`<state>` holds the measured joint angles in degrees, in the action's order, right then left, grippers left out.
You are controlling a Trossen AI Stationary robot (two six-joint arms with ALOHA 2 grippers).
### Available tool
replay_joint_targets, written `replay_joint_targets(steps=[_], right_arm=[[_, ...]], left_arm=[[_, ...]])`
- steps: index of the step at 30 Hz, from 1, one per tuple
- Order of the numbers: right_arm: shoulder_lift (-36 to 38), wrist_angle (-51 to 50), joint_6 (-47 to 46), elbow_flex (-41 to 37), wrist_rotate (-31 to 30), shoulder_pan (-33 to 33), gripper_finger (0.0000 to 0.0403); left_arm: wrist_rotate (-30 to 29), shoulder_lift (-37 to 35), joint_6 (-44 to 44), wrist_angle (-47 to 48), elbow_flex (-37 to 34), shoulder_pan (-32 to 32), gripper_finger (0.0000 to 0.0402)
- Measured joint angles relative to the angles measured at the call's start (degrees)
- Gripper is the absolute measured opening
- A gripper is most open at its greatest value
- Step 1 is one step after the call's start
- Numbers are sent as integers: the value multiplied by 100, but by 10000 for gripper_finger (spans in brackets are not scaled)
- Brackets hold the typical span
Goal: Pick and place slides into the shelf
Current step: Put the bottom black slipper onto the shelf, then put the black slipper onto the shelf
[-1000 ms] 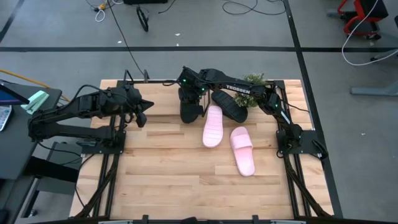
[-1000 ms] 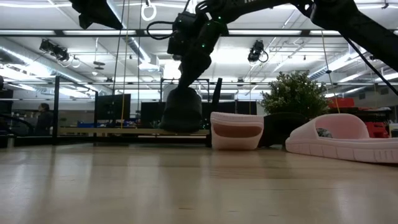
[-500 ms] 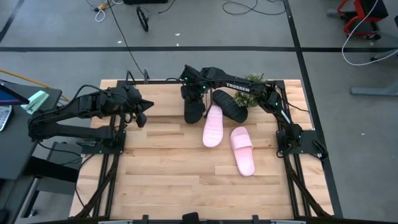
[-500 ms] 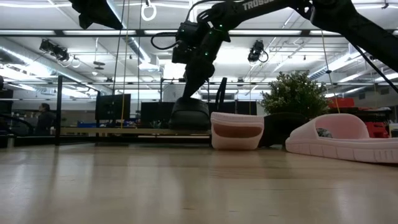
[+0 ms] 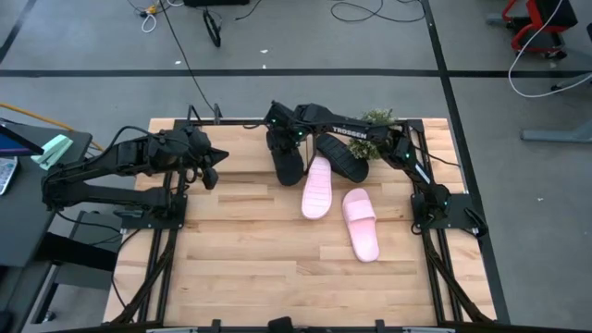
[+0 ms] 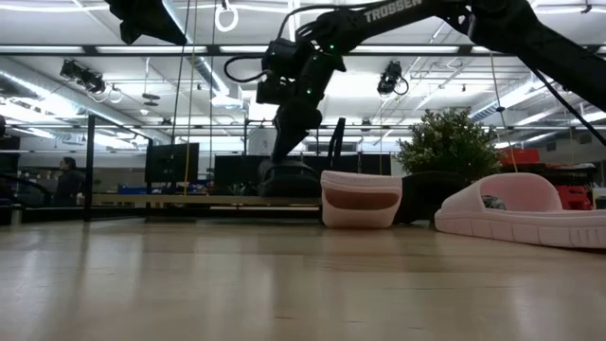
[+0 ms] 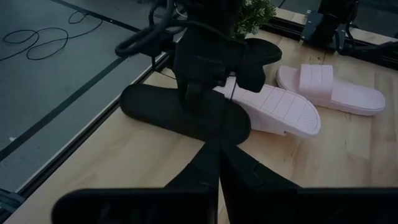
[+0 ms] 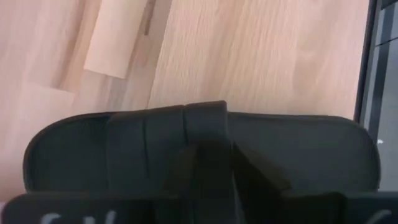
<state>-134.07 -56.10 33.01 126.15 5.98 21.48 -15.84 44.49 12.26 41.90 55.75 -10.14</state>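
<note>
Since 1.0 s ago, black slide [image 5: 286, 159] has been lowered and carried toward the table's [image 5: 250, 259] back edge by right end effector [image 5: 280, 129]; now resting on/just above the shelf [image 5: 242, 123] base. Right end effector is opening at its strap.

Risk: if released while tilted, slide could tip against pink slide [image 5: 317, 187] just beside it, or hang off shelf edge.

Slide appearance: matte black, wide strap, ribbed sole; likely soft, compliant.

Second black slide [image 5: 340, 155] near the plant [image 5: 375, 125]; other pink slide [image 5: 362, 224] well apart.

Left end effector [image 5: 211, 170] idle at left, fingers pinched together.
</note>
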Motion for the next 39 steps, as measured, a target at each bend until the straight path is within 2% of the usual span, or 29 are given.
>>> replay_joint_targets(steps=[5, 8, 12, 16, 18, 25, 31, 39], right_arm=[[-34, -28, -127, -4, -287, -27, 135], [-10, -125, -118, -7, -290, -11, 128], [10, -329, -98, -4, -266, 24, 85], [10, -512, -86, -7, -255, 21, 21], [10, -518, -81, -7, -258, 22, 8], [9, -526, -85, 37, -364, 4, 5], [-1, -387, 10, 407, -256, -114, 4], [-8, -351, -43, 445, -114, -322, 4]], left_arm=[[-1, 0, 14, 32, 0, -1, 24], [-2, 0, 12, 41, 0, -1, 20], [-1, 0, 8, 47, 0, -1, 11], [-2, 0, -3, 59, 0, -1, 9], [-2, 0, -3, 94, 0, -3, 11], [-1, 0, -3, 151, 0, -3, 25], [0, 0, -3, 152, 0, -3, 14], [-1, 0, -95, 152, 0, -3, 14]])
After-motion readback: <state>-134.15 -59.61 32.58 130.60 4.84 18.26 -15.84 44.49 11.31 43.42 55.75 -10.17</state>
